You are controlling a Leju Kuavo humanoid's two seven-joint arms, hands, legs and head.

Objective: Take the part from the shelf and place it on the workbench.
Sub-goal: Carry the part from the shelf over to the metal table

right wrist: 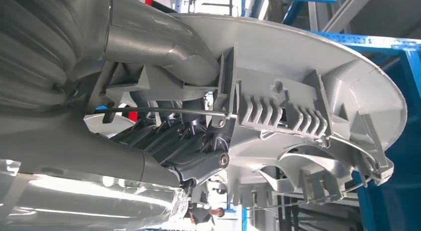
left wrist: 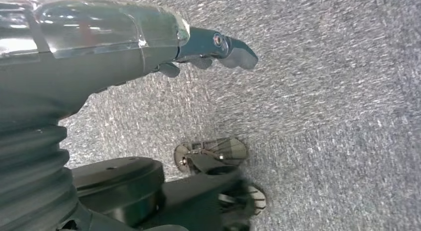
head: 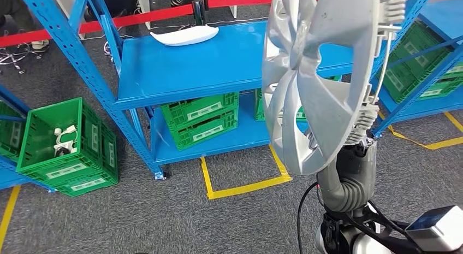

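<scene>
A large silver wheel cover [head: 311,74] stands on edge in front of the blue shelf [head: 218,63], lifted off it. My right hand [head: 357,155] grips the cover at its lower rim from below. In the right wrist view the thumb and dark fingers [right wrist: 198,151] close on the cover's ribbed back side [right wrist: 298,116]. My left hand [left wrist: 218,47] hangs over grey carpet with its fingers apart and nothing in it.
A white curved part [head: 185,34] lies on the shelf's top board. Green crates [head: 202,120] sit on the lower board, and another green crate [head: 68,147] with small white parts stands at the left. Yellow tape [head: 245,185] marks the carpet; a red barrier tape [head: 136,16] runs behind.
</scene>
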